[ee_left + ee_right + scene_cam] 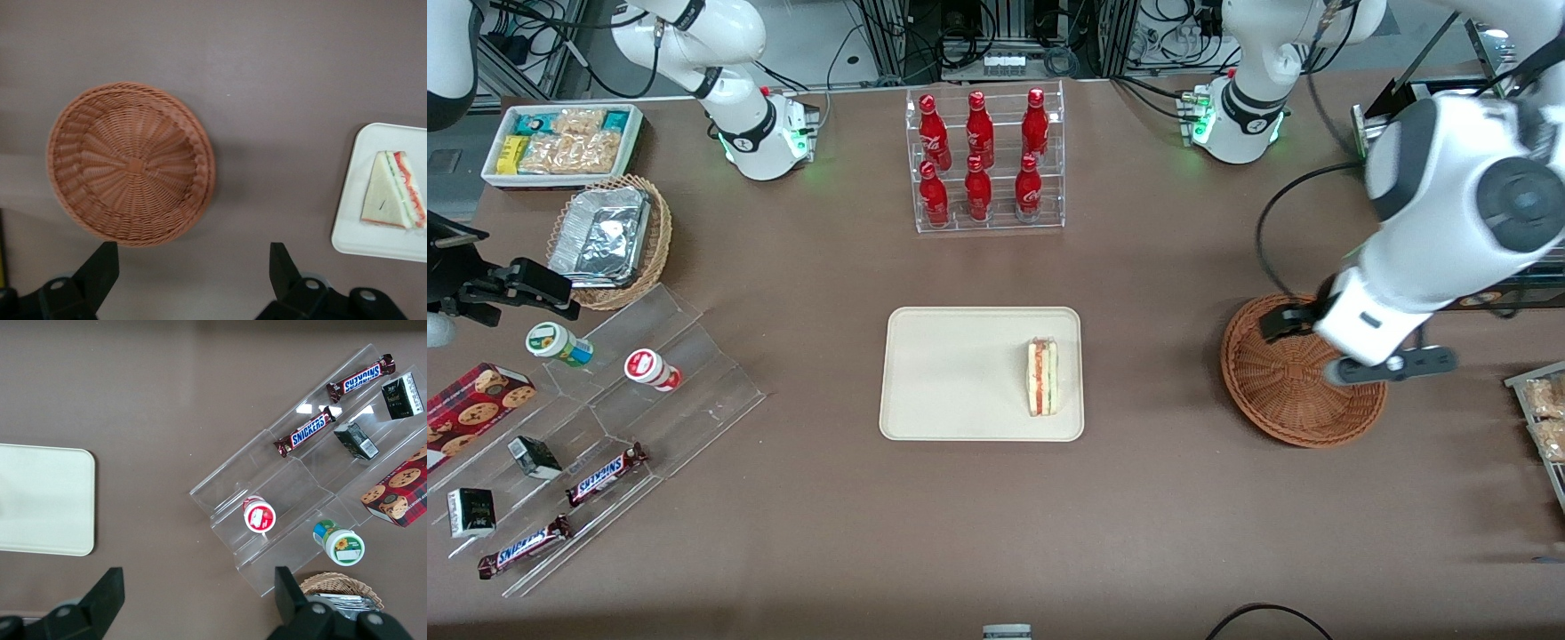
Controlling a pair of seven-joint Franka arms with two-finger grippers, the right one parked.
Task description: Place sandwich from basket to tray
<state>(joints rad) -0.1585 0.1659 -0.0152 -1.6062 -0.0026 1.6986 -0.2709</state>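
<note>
The sandwich (1042, 377), a pale wedge showing red and green filling, is lying on the tray (951, 378); the end effector (193, 267) is hanging wide open above the basket (1280, 391), holding nothing

- The sandwich (1042, 376) lies on the tray (951, 378), close to the rim at the working arm's end, its red and green filling edge showing.
- The basket (1294, 396) sits on the table (996, 516) toward the working arm's end, well apart from the tray, with nothing visible in it.
- The left arm's end effector (1392, 364) hangs above the basket's rim, holding nothing.
- A clear rack of red bottles (984, 158) stands farther from the camera than the tray.
</note>
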